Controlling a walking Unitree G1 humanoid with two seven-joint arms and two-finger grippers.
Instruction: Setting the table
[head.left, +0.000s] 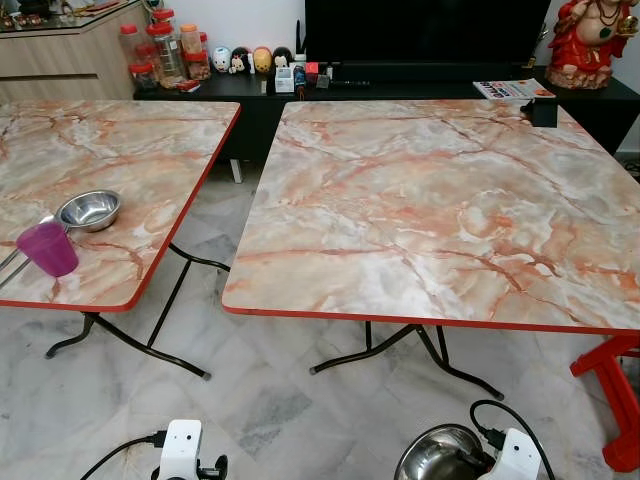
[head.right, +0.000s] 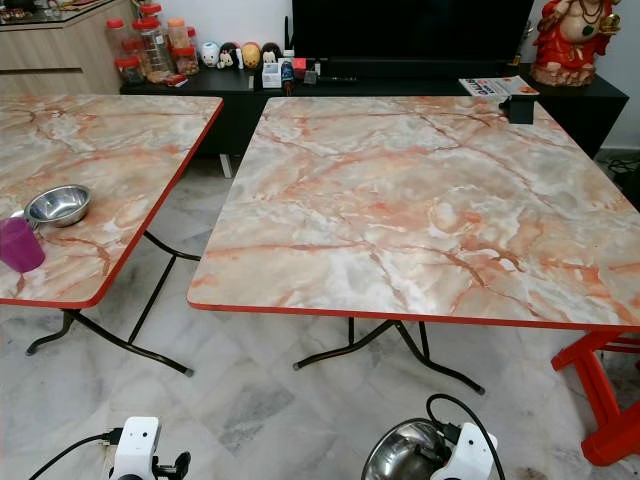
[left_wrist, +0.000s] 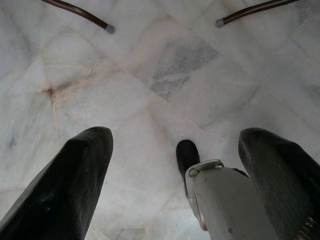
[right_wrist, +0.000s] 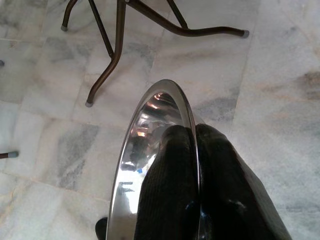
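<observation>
My right gripper (right_wrist: 196, 134) is shut on the rim of a shiny steel bowl (right_wrist: 142, 150), one finger inside and one outside. It holds the bowl (head.left: 438, 456) low over the floor, in front of the right marble-patterned table (head.left: 430, 220). On the left table (head.left: 130, 150), a second steel bowl (head.left: 89, 209) stands beside a purple cup (head.left: 47, 248), with thin metal utensils (head.left: 8, 265) at the picture's edge. My left gripper (left_wrist: 175, 145) hangs open over the floor tiles with nothing between its fingers.
A small black object (head.left: 544, 110) sits at the right table's far corner. A red plastic stool (head.left: 615, 390) stands at the right. Behind the tables is a black cabinet (head.left: 400, 88) with jars, figurines, a magazine (head.left: 512, 89) and a red statue (head.left: 590, 40). A gap separates the tables.
</observation>
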